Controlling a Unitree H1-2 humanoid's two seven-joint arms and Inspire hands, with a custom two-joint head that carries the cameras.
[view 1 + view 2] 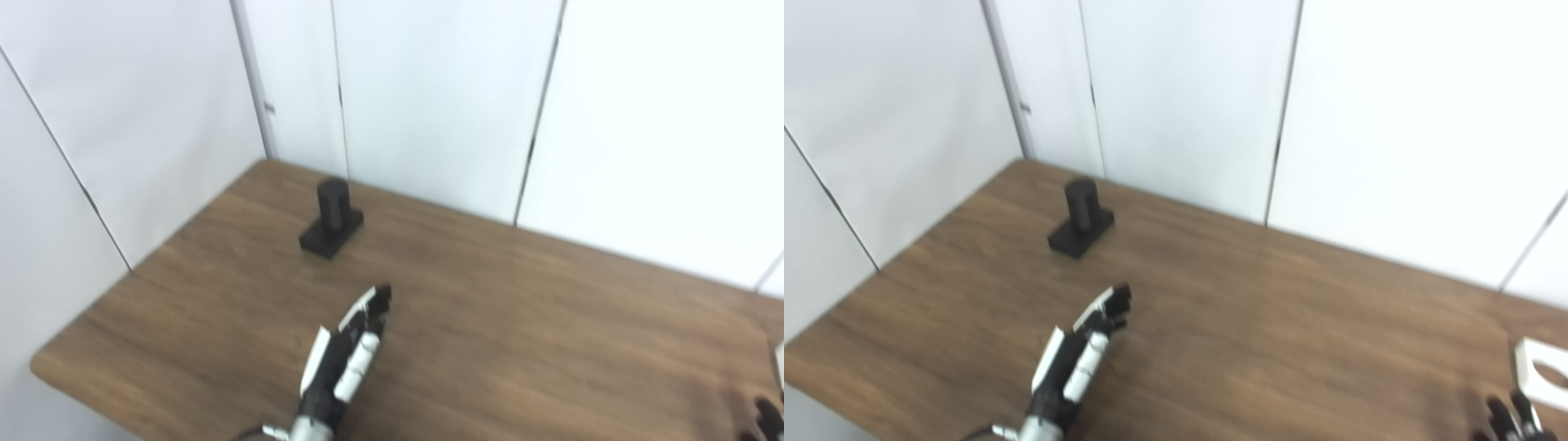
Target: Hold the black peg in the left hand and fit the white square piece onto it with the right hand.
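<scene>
My left hand (343, 361) hangs over the tabletop (520, 318), fingers extended forward and lying close side by side, holding nothing; it points toward the far edge, to the right of the peg. The peg (331, 216) stands upright on its flat black base near the far-left corner, close to the wall panels (429, 92), well apart from my left hand and untouched. The peg is a dark cylinder rising from the middle of the base, and the base sits flat on the wood at an angle to the tabletop's edges. My right hand (1513, 419) shows only as dark fingertips at the bottom-right corner of the right eye view; I cannot tell whether it is spread or closed, as most of it is cut off by the picture's edge. The white piece (1542, 373) lies flat on the tabletop at the right edge, just beyond those fingertips; whether they touch it I cannot tell. It is a white square plate with a round hole through it, partly cropped by the frame. In the left eye view only a sliver of it shows at the right edge. Peg and white piece lie at opposite ends of the tabletop, well apart. Both views are somewhat blurred, so fine detail on the hands is not legible.
</scene>
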